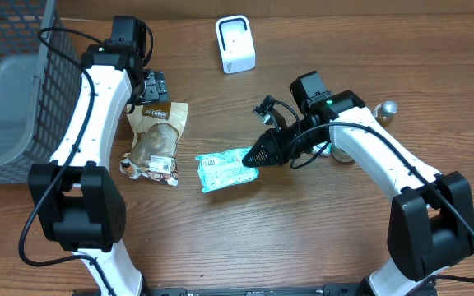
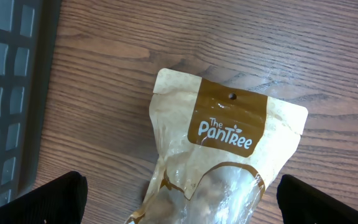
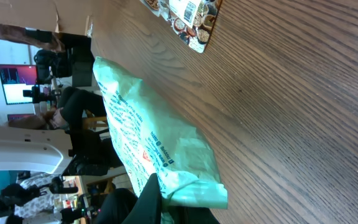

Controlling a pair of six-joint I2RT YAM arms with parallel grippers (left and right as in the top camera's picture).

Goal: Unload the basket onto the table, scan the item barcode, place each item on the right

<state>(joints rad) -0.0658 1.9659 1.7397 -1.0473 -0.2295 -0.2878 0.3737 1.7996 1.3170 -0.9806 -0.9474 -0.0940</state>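
A pale green packet [image 1: 225,170] is held up above mid-table, its right end pinched in my right gripper [image 1: 257,156], which is shut on it. In the right wrist view the green packet [image 3: 148,137] stretches away from the dark fingers [image 3: 151,199], crumpled at the grip. A brown "The PanTree" pouch [image 1: 156,136] lies flat to its left. My left gripper [image 1: 155,86] hovers open over the pouch's top end. In the left wrist view the pouch [image 2: 229,137] shows between the two wide-apart fingertips [image 2: 48,199], untouched. A white scanner [image 1: 235,43] stands at the back.
A dark mesh basket [image 1: 23,49] with a grey bin [image 1: 2,107] inside fills the left edge. A small bottle with a silver cap [image 1: 383,111] stands behind the right arm. The pouch's printed lower corner [image 3: 188,15] shows in the right wrist view.
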